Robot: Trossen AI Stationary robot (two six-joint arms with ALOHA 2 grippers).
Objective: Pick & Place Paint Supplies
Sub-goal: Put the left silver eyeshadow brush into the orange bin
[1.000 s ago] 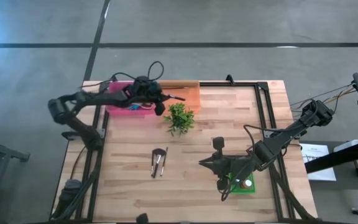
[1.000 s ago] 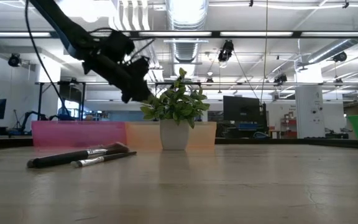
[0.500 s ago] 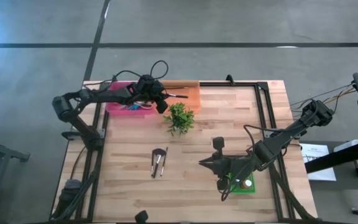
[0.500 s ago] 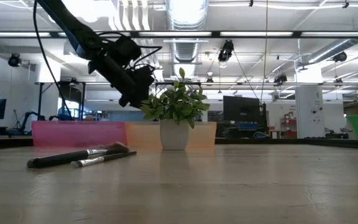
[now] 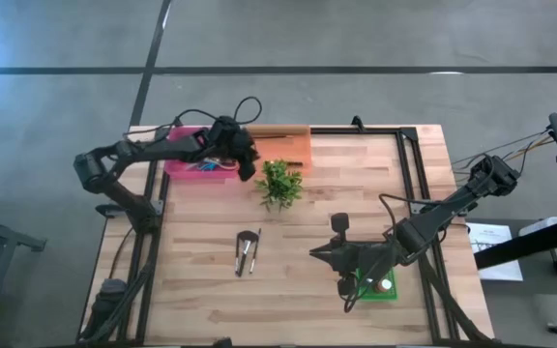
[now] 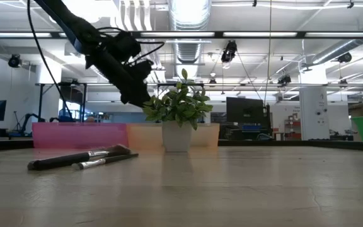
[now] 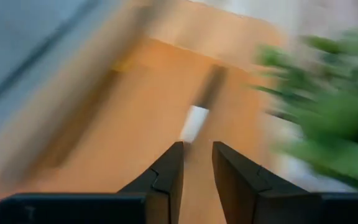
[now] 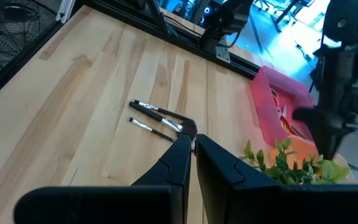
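My left gripper [image 5: 248, 162] hangs open above the far-left bins, where the pink bin [image 5: 187, 164] meets the orange bin [image 5: 296, 145]. Nothing is between its fingers [image 7: 169, 171]. Beyond its fingertips a thin dark-handled brush [image 7: 199, 112] shows blurred over the floor of the orange bin. Three more brushes [image 5: 248, 251], one with a fluffy brown head, lie flat side by side on the middle of the table. My right gripper [image 5: 315, 253] waits shut and raised at the near right, beside a green bin [image 5: 383, 290] that holds a white-capped bottle.
A leafy green plant in a white pot [image 5: 280, 182] stands just right of my left gripper and in front of the orange bin. The pink bin holds several supplies. Bare wood lies around the three brushes. A black frame runs along the table's edges.
My left gripper has let go of the thin brush that stuck out of its fingers toward the table's right. The brush has dropped toward the orange bin. The gripper has tipped a little and stayed over the bins.
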